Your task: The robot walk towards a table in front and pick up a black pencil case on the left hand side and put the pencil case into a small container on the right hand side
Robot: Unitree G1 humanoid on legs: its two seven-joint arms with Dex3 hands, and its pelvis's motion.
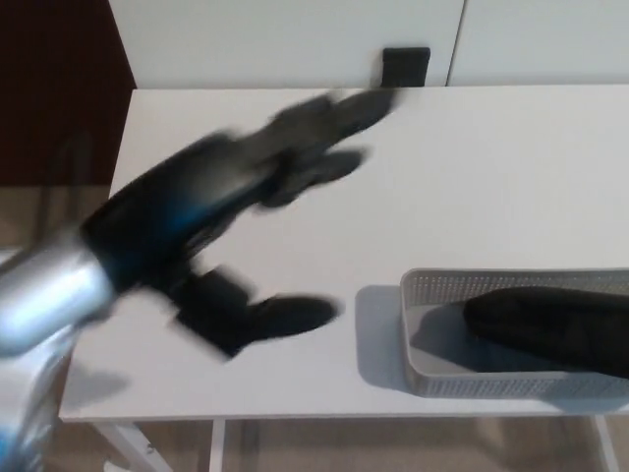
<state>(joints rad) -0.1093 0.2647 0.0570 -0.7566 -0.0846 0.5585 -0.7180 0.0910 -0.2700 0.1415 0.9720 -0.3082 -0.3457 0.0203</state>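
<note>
The black pencil case (pixel 550 329) lies inside the grey mesh container (pixel 432 339) at the table's front right, its right end cut off by the picture edge. My left hand (pixel 280 172) is blurred with motion and hangs over the left middle of the white table (pixel 491 167). Its fingers (pixel 344 113) are spread and stretched toward the far edge, its thumb (pixel 290 315) points toward the container, and it holds nothing. My silver forearm (pixel 49 290) enters from the lower left. My right hand does not show.
A small black object (pixel 406 65) stands behind the table's far edge against a white wall. A dark brown panel (pixel 59 88) fills the far left. The table's front edge runs along the bottom, with white legs (pixel 133 447) beneath.
</note>
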